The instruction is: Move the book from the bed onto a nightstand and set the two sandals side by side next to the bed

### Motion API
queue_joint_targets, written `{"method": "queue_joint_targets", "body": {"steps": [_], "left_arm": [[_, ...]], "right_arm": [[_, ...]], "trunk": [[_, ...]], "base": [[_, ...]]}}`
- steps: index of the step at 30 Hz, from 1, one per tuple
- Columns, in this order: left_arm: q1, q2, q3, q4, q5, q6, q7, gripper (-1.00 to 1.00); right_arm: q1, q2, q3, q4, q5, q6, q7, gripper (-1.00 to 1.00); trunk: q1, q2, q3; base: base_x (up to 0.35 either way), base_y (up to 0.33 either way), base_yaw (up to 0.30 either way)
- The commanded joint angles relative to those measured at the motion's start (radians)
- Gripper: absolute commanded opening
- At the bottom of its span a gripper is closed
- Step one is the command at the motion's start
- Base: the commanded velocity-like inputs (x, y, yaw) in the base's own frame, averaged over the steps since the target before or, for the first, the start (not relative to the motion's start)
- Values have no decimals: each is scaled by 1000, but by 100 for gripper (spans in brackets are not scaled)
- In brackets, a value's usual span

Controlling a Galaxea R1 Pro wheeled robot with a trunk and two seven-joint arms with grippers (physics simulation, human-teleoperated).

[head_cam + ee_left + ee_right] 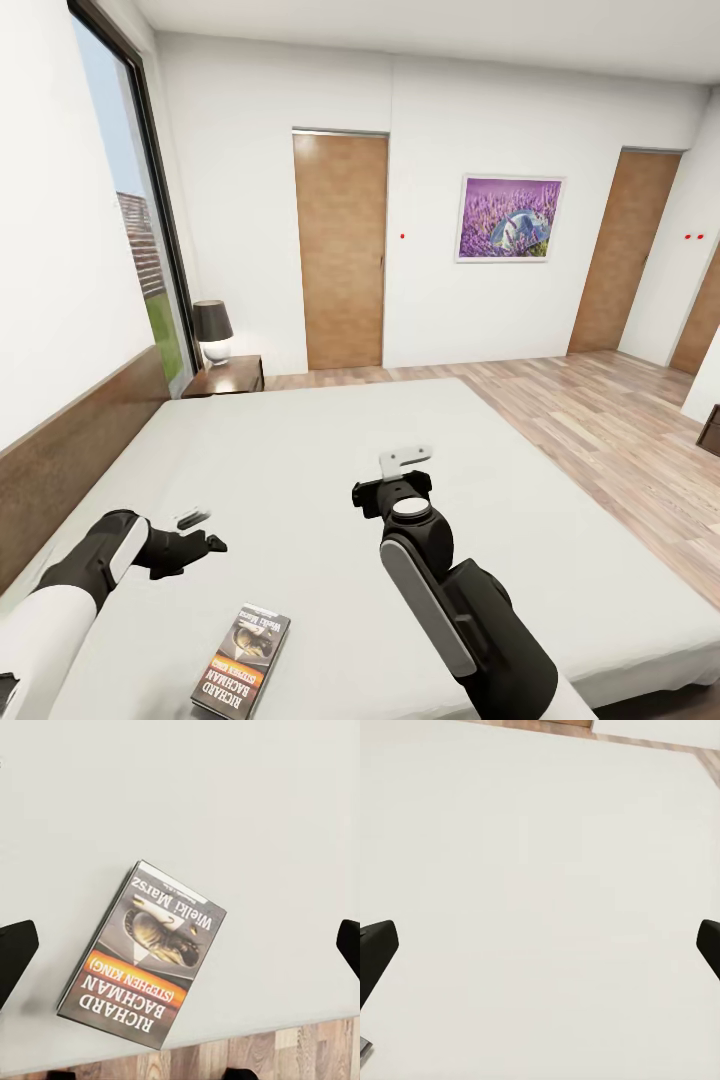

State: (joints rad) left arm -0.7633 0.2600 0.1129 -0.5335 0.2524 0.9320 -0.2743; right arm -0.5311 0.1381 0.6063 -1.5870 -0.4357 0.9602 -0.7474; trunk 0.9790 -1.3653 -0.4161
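The book [242, 662] lies flat on the bed [300, 470], at the bottom of the head view just left of centre, close to the near edge of the mattress, cover up, with the white name lettering at its near end. In the left wrist view the book [146, 956] sits in the lower middle of the frame, tilted, its bottom edge just short of the mattress edge, with a strip of wood floor [285, 1054] showing past that edge. The left tool [192, 532] hangs over the mattress at the lower left of the head view, up and to the left of the book and clear of it; its two fingers stand wide apart, seen as dark tips at the left and right edges of the left wrist view, with the book between them but nearer the left one and nothing gripped. The right tool [405, 464] is raised over the middle of the bed, above and to the right of the book and well apart from it; its fingers are likewise spread wide over bare mattress. At the far left corner of the bed stands a dark nightstand [228, 376] carrying a lamp [213, 330]. Behind are a brown door [340, 250], a purple picture [510, 218] and a tall window [135, 220].
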Motion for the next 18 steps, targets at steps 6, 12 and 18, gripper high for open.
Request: {"method": "queue_joint_targets", "body": {"steps": [6,12,18], "left_arm": [[-1,-2,4,-1,-5,-3,25,100],[-1,-2,3,0,-6,-7,58,100],[-1,-3,3,1,-6,-6,102,100]], "right_arm": [[-1,0,1,-1,-9,3,-10,100],[-1,0,1,0,-9,3,-10,100],[-1,-1,1,-1,-9,3,-10,100]], "trunk": [[0,-1,-1],[0,-1,-1],[0,-1,-1]], "base": [[0,0,0],[0,0,0],[0,0,0]]}}
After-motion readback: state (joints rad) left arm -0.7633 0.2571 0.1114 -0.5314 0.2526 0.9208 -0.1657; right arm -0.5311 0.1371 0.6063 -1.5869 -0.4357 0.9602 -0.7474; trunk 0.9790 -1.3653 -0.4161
